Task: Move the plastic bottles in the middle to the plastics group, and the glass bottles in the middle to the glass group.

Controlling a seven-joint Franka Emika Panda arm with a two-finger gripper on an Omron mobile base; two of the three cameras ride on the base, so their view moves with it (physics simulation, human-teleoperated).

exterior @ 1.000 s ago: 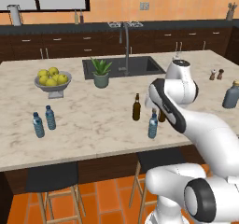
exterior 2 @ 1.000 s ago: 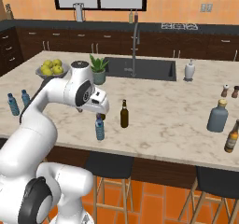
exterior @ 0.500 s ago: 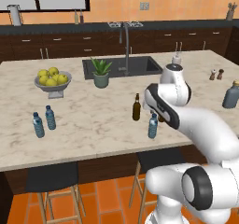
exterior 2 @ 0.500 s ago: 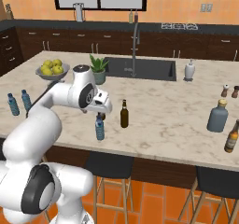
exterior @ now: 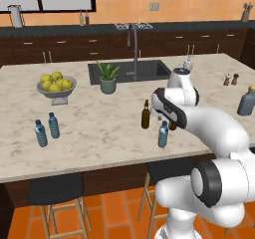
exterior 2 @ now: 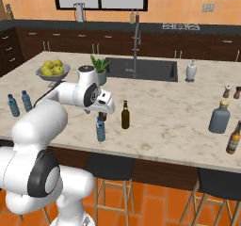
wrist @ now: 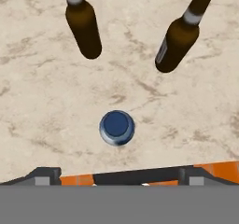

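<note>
The small clear water bottle [exterior: 163, 133] [exterior 2: 100, 128] stands near the counter's front edge; in the hand view its blue cap [wrist: 117, 127] sits straight below me. My gripper [wrist: 119, 178] [exterior 2: 104, 109] hovers above it, open and holding nothing, with the fingertips [wrist: 44, 175] wide apart. Two amber-brown bottles [wrist: 83, 24] [wrist: 181, 34] stand just beyond the water bottle. One brown bottle [exterior: 145, 114] [exterior 2: 125, 115] is in plain sight; the other is mostly behind my hand. The plastics group [exterior: 47, 129] [exterior 2: 19, 102] is at the left. The squat grey-blue bottle [exterior: 246, 101] [exterior 2: 219, 117] is at the right.
A bowl of yellow-green fruit [exterior: 56, 86] and a potted plant [exterior: 107, 77] stand behind, beside the sink [exterior: 130, 71]. A white dispenser [exterior 2: 190, 70] and two shakers [exterior 2: 232, 92] are far right. Another brown bottle [exterior 2: 232, 139] stands next to the grey-blue one. Stools sit under the counter's front edge.
My hand has shifted a little sideways and slightly lower, ending over the water bottle. The bottles have not moved.
</note>
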